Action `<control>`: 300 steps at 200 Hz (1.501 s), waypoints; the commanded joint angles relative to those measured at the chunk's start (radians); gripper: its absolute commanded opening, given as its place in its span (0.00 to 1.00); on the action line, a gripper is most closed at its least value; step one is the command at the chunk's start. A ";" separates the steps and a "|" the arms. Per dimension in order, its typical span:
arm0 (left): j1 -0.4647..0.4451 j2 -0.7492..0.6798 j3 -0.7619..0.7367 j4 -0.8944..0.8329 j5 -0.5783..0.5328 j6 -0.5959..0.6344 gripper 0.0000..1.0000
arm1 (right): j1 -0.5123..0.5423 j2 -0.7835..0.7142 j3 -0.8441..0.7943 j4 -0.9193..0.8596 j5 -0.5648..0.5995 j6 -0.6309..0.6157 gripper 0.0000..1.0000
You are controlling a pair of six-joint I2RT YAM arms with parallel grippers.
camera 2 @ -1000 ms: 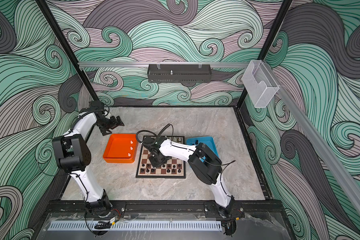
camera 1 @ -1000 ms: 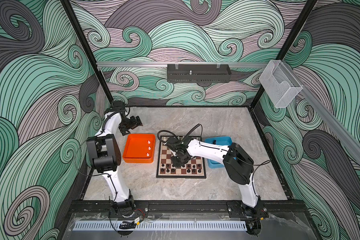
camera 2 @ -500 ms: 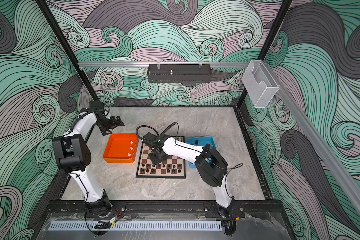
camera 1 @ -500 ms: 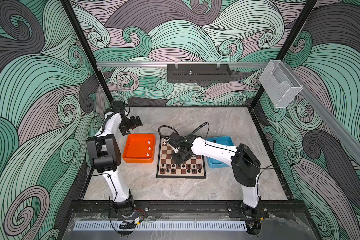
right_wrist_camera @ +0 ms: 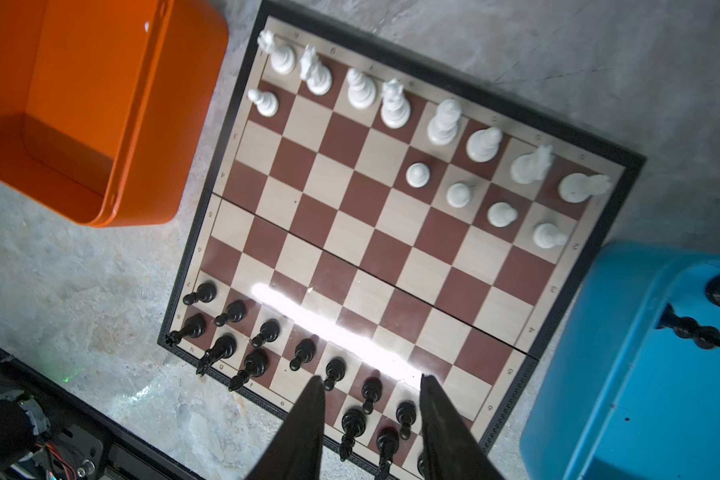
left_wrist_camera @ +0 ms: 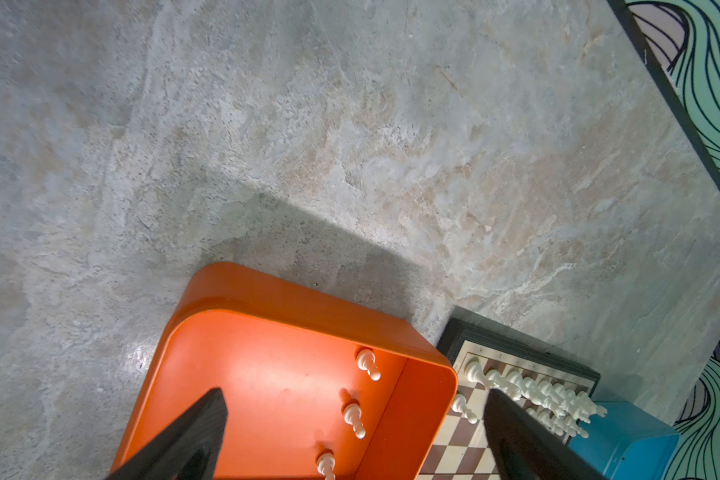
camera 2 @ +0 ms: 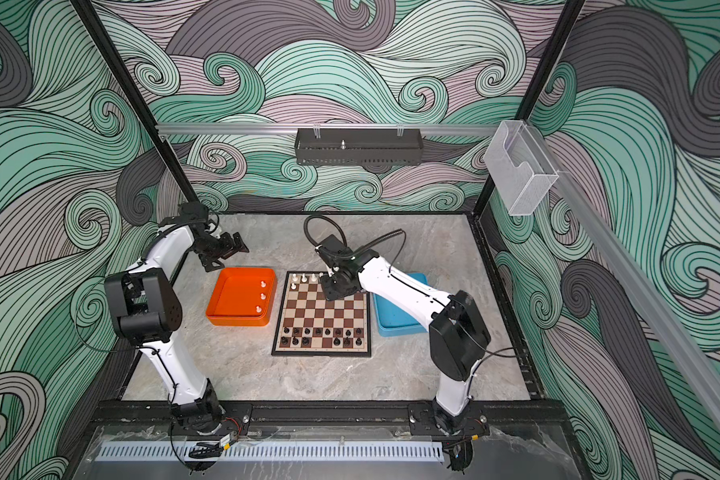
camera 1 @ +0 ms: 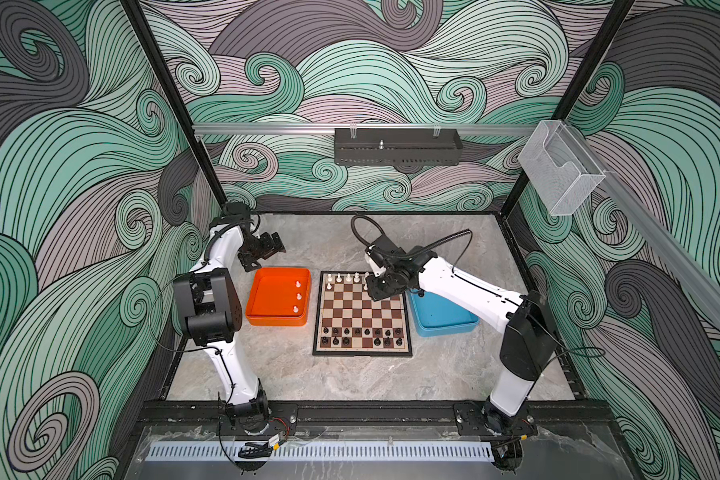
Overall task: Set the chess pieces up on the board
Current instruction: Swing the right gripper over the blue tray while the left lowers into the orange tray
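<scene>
The board [camera 1: 362, 309] lies mid-table, also visible in the right wrist view [right_wrist_camera: 350, 232]. White chess pieces [right_wrist_camera: 395, 108] stand on its two far rows, with gaps in the pawn row. Black chess pieces [right_wrist_camera: 262, 332] stand on the two near rows, with a gap in the middle of the nearest row. My right gripper [camera 1: 377, 289] hovers above the board's far right part. Its jaws [right_wrist_camera: 372, 379] are open with nothing between them. My left gripper [camera 1: 267, 249] hangs wide open over the table behind the orange tray; in its wrist view the fingers [left_wrist_camera: 200, 432] frame the tray.
The orange tray [camera 1: 273, 299] left of the board holds three white pawns [left_wrist_camera: 354, 417] along its board side. The blue tray [camera 1: 445, 320] to the right holds two black pieces [right_wrist_camera: 691, 328]. My right forearm crosses above the blue tray.
My right gripper has lifted off the middle of the board and moved toward its far right part, with its jaws spreading wider. The left arm has stayed still.
</scene>
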 commanded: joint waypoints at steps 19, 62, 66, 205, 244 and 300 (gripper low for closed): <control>-0.008 -0.041 -0.015 0.007 -0.014 -0.014 0.98 | -0.085 -0.095 -0.063 -0.007 0.052 -0.030 0.51; -0.065 -0.049 -0.020 -0.014 -0.061 -0.010 0.99 | -0.180 -0.176 -0.138 0.018 0.053 -0.048 0.85; -0.068 -0.051 -0.024 -0.016 -0.061 -0.011 0.99 | -0.188 -0.182 -0.141 0.018 0.055 -0.051 0.88; -0.195 -0.245 -0.360 -0.055 -0.161 0.036 0.86 | -0.389 -0.206 -0.246 0.050 0.018 -0.058 1.00; -0.240 -0.169 -0.357 -0.034 -0.173 0.012 0.83 | -0.408 -0.204 -0.262 0.053 0.002 -0.077 1.00; -0.247 -0.086 -0.306 -0.037 -0.207 -0.009 0.69 | -0.449 -0.227 -0.309 0.075 -0.022 -0.096 1.00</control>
